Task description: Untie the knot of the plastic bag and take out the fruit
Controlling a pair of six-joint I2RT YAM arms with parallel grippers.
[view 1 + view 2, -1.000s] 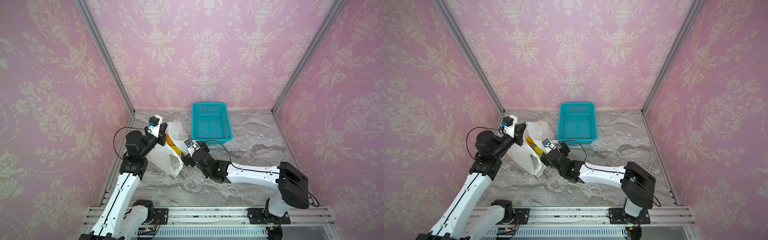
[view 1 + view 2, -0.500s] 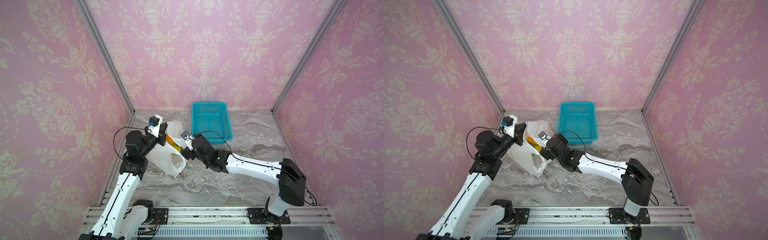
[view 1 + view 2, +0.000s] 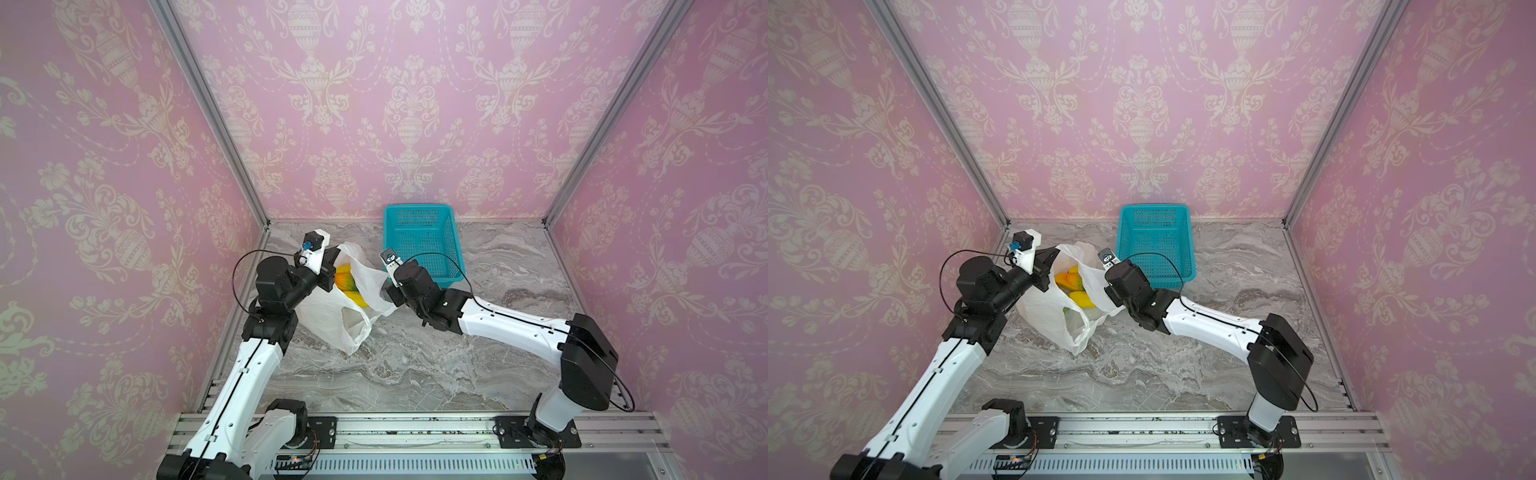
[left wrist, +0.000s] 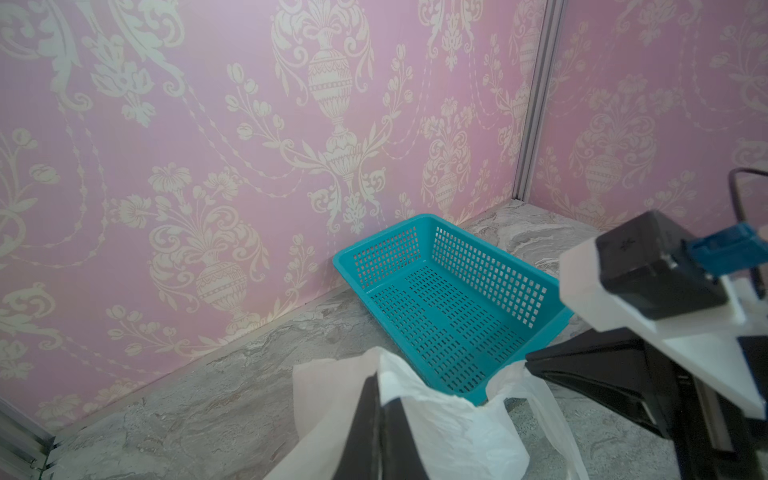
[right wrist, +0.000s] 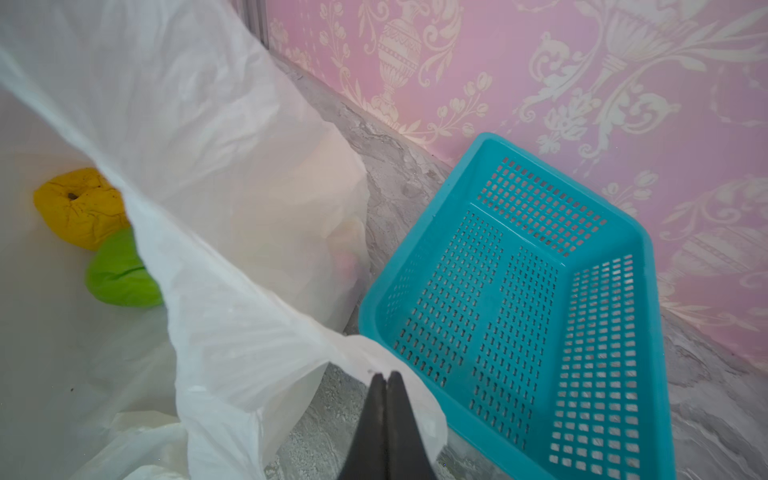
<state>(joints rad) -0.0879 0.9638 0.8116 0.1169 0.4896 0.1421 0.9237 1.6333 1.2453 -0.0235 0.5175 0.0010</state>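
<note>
Teal basket (image 3: 417, 207) stands on the marble tabletop (image 3: 415, 365) against the back wall. Inside it only its own perforated floor and walls show.

The plastic bag (image 3: 324, 316), thin, white and translucent, sits just off the basket's near-left corner in both top views, w/ its mouth spread open upward. Whether bag and basket touch, cannot tell.

In the bag is the fruit (image 3: 1070, 281): an orange-green oblong piece on top, a yellow piece (image 3: 1082, 300) just below it, and a bit of green lower down behind the film. The right wrist view looks deeper in. There a wrinkled yellow fruit (image 5: 79, 208) touches a green fruit (image 5: 120, 274), and a faint pinkish shape (image 5: 349, 259) shows through the film on the basket side. One handle loop (image 3: 1089, 332) hangs slack at the bag's end farthest from the basket.

Left pincer (image 3: 332, 270) is clamped on the bag's rim on the side away from the basket, holding that edge up. Right pincer (image 5: 385, 378) has its jaws pressed together w/ the bag's edge film pinched at the tips, btwn bag and basket.

There is a small round mark on the right wrist cam housing (image 3: 1108, 257), too small to read.
</note>
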